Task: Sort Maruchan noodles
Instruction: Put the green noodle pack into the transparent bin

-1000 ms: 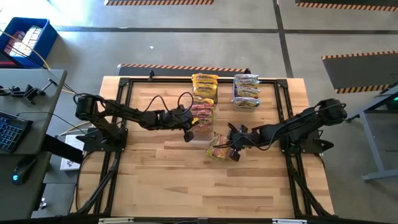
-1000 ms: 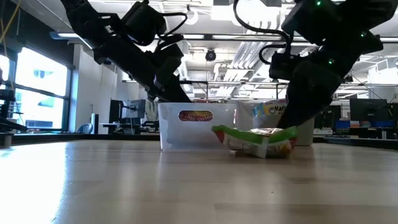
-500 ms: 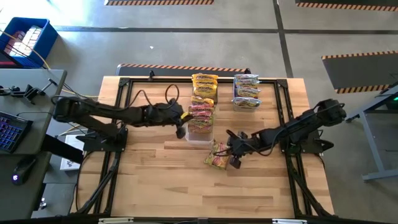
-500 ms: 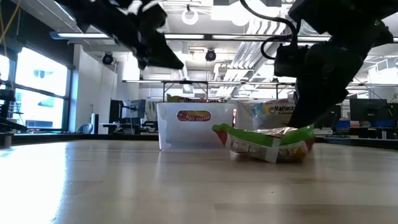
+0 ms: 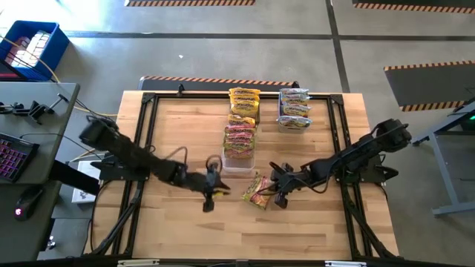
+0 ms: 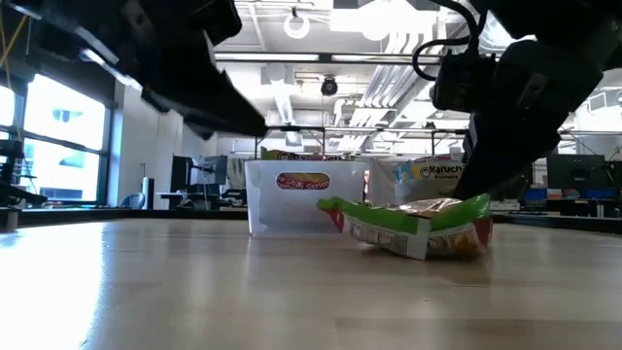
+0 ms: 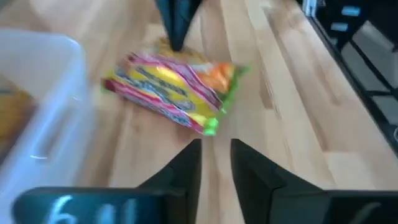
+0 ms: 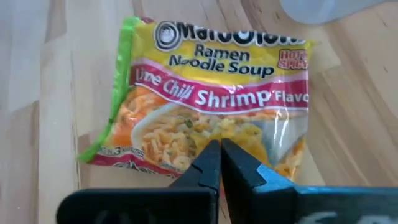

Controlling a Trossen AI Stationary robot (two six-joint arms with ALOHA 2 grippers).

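One loose packet (image 5: 257,191) lay on the bare table (image 5: 178,226) between my two claws. My left gripper (image 5: 208,200) hung just left of it, fingers slightly parted, empty. The packet was crinkly yellow with a pink band and green end, labelled Chili Shrimp. My right gripper (image 5: 280,194) had its fingers pressed together at the packet's edge; whether it pinched the wrapper I could not tell. Beyond stood a clear bin (image 5: 239,148) of yellow and pink packets, then a second bin (image 5: 295,110) of silvery ones.
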